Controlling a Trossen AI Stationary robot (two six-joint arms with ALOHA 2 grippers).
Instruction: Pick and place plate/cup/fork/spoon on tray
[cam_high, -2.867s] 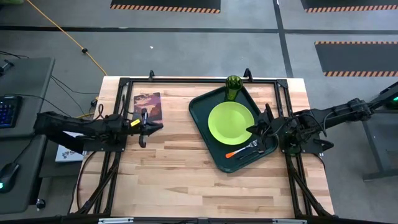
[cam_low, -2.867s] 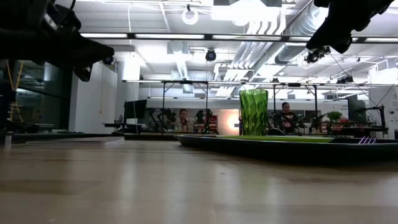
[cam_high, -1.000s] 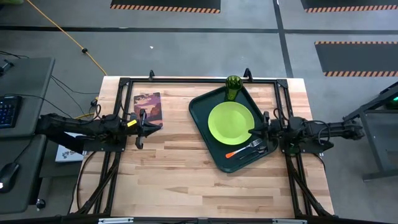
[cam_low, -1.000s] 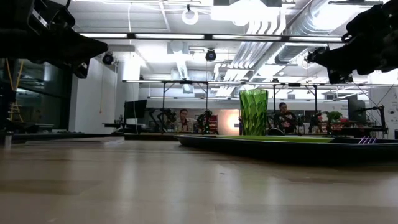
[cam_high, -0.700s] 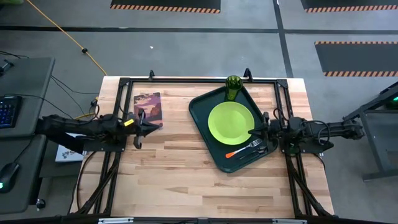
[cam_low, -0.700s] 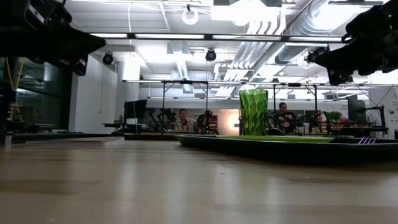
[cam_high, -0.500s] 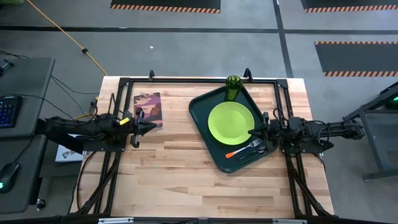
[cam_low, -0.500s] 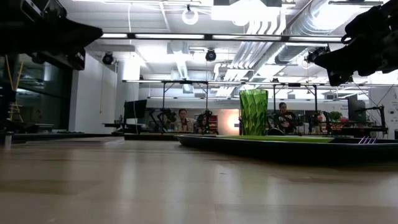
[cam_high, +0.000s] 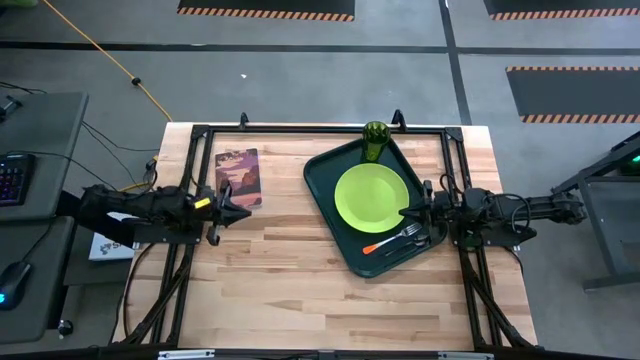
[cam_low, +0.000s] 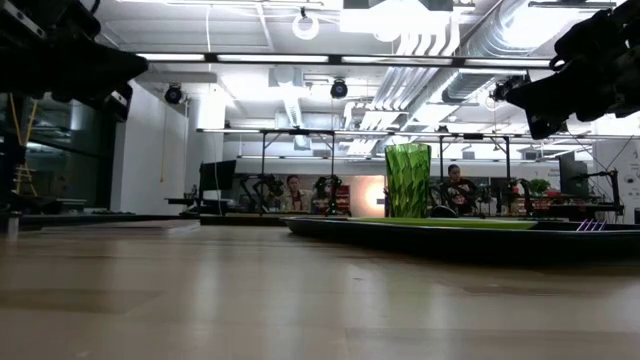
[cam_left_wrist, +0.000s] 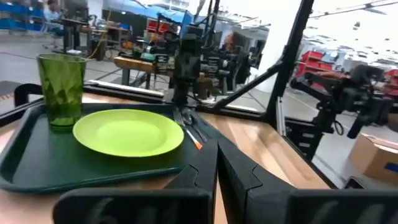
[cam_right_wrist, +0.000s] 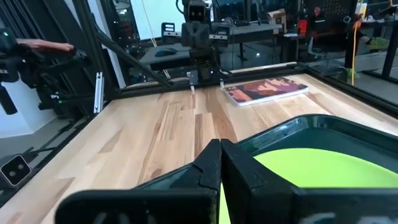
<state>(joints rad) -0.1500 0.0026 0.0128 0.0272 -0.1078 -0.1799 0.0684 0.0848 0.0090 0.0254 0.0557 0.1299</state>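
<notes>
I log both grippers clenched and seemingly empty: left gripper (cam_high: 243, 211) beside the picture book (cam_high: 238, 176), right gripper (cam_high: 405, 211) over the tray (cam_high: 325, 185) rim.

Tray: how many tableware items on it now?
4. Lime-green round plate at centre, translucent dark-green cup in the far corner, orange-handled metal fork and dark spoon at the near end.

The dark-green tray (cam_high: 335, 168) carries the lime-green plate (cam_high: 371, 195) at its centre, the upright green cup (cam_high: 374, 141) in its far corner, and the orange-handled fork (cam_high: 388, 241) beside the dark spoon (cam_high: 412, 243).
</notes>
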